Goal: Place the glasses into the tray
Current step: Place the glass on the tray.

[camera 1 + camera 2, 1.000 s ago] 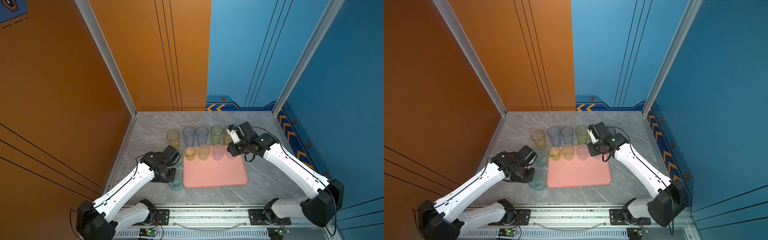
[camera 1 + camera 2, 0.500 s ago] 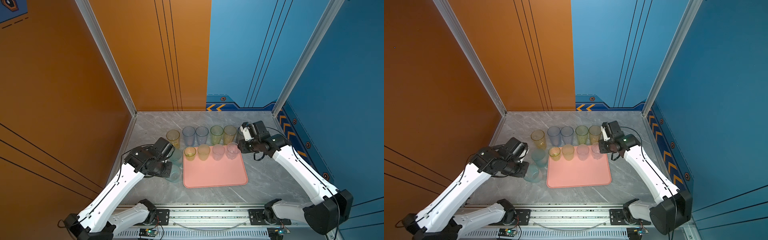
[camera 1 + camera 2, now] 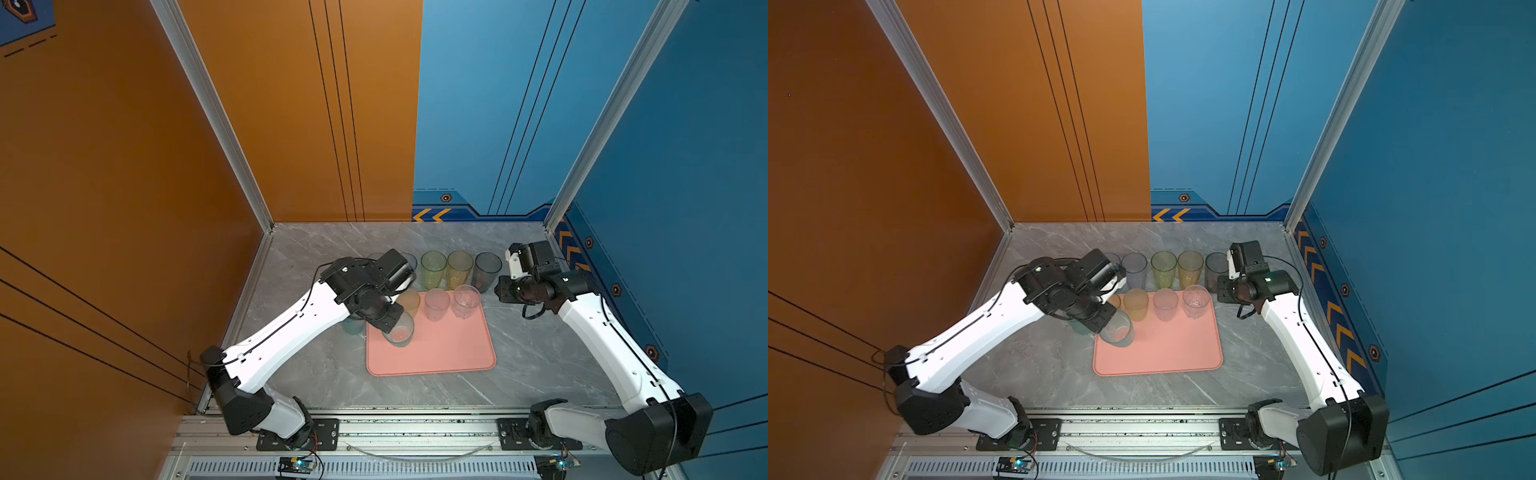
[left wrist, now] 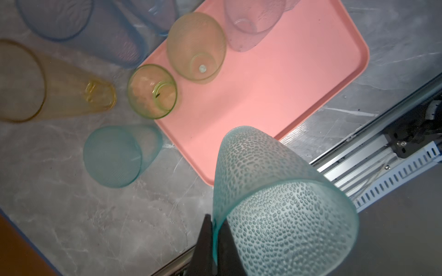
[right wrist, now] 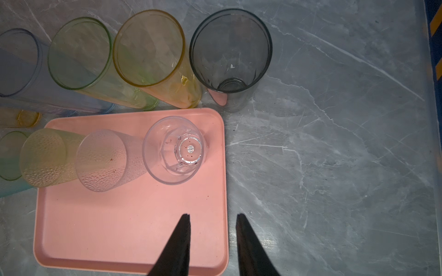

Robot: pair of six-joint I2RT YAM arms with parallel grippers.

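Observation:
My left gripper (image 4: 216,218) is shut on the rim of a dimpled teal glass (image 4: 275,203), held tilted over the left part of the pink tray (image 3: 449,353). On the tray's far edge stand a yellow dimpled glass (image 5: 43,157), a clear dimpled glass (image 5: 102,160) and a smooth clear glass (image 5: 175,149). A small yellow-green glass (image 4: 151,92) sits at the tray's far left corner. My right gripper (image 5: 212,216) hangs open and empty above the tray's right edge, to the right of the clear glass.
Behind the tray stand tall green (image 3: 433,270), yellow (image 3: 459,269) and grey (image 3: 487,270) glasses; blue ones are partly hidden by my left arm. Another teal glass (image 4: 114,155) stands on the marble left of the tray. Walls close in left, right and behind.
My left arm has carried the teal glass from the table left of the tray to above the tray. My right gripper has drawn back to the right, away from the clear glass.

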